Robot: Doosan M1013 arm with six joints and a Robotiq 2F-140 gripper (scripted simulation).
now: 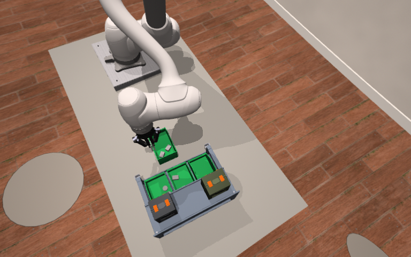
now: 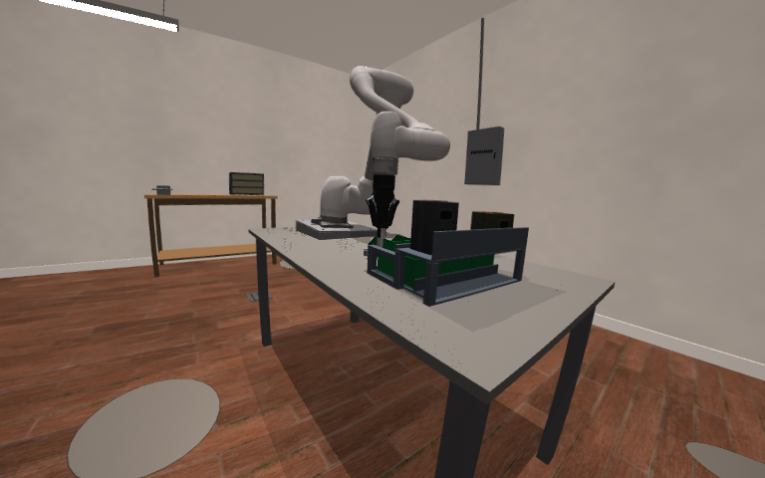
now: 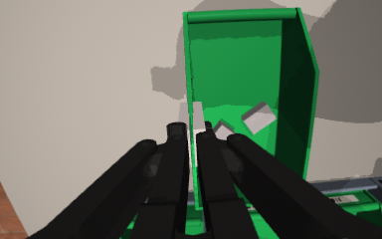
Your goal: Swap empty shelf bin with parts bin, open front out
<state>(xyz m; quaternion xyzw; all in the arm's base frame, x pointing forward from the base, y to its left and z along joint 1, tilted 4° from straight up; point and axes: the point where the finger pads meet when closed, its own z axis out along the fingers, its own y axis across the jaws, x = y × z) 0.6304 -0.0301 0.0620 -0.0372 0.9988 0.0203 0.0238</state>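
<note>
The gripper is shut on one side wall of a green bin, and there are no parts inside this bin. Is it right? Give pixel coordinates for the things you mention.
Not quite: the bin is not empty. The top and wrist views show two grey parts (image 1: 168,148) (image 3: 259,119) in it. The gripper (image 1: 151,145) (image 2: 382,236) (image 3: 191,116) is indeed shut on one side wall of the green bin (image 1: 163,139) (image 2: 401,242) (image 3: 234,65).
</note>
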